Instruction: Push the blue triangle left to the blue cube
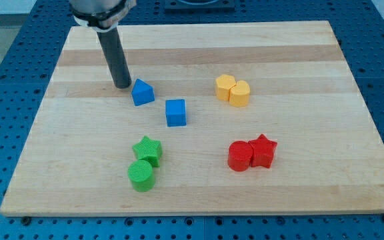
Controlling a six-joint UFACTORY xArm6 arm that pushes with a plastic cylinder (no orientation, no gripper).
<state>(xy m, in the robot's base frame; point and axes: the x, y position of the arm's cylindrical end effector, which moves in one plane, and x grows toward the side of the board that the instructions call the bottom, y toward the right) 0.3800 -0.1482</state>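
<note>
Our tip sits just left of the blue triangle, which lies up-left of the blue cube. We have no fingers, only the rod. We should push gently toward the cube's left side, keeping contact centred.

The arm above the rod is cut off by the view's top edge, near the counter's far left corner. The yellow blocks, touching each other, have shapes that cannot be made out exactly. The green star is partly covered by the green cylinder.
</note>
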